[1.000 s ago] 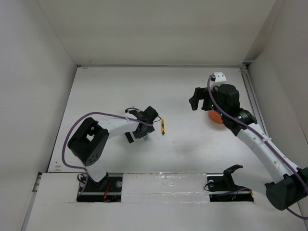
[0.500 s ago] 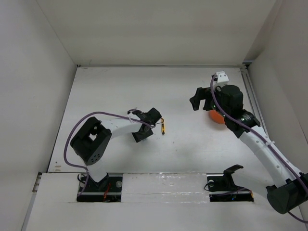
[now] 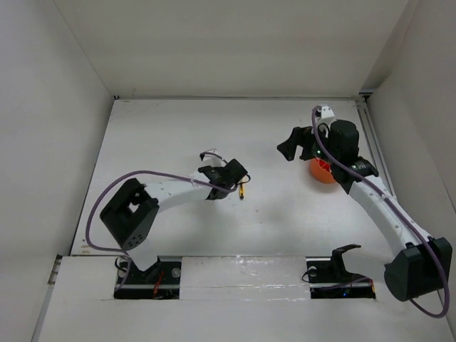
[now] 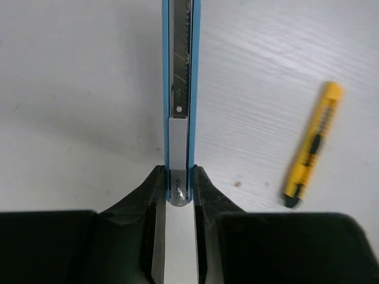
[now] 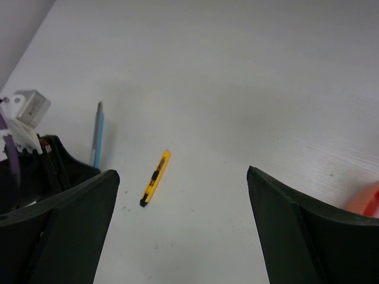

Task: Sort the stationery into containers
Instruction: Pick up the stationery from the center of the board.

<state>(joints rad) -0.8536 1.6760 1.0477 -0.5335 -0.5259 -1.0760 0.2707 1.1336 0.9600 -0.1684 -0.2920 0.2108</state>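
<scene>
A blue stationery piece with a metal blade strip [image 4: 177, 71] sticks straight out from my left gripper [image 4: 177, 177], whose jaws are shut on its near end. The right wrist view shows it as a thin blue stick [image 5: 98, 133] above the left gripper. A yellow-black cutter [image 4: 311, 145] lies flat on the table just right of it [image 3: 241, 189]. My left gripper [image 3: 226, 178] is mid-table. The orange tub [image 3: 320, 171] stands at the right, mostly hidden under my right arm. My right gripper [image 3: 292, 146] hangs open left of the tub, with nothing between its fingers [image 5: 182, 173].
White walls close the table in at the back and on both sides. A metal rail [image 3: 372, 142] runs along the right edge. An edge of the orange tub [image 5: 364, 201] shows at the lower right of the right wrist view.
My left gripper has shut on the blue piece and moved right, close to the yellow-black cutter. The right gripper has turned slightly and stays open.
</scene>
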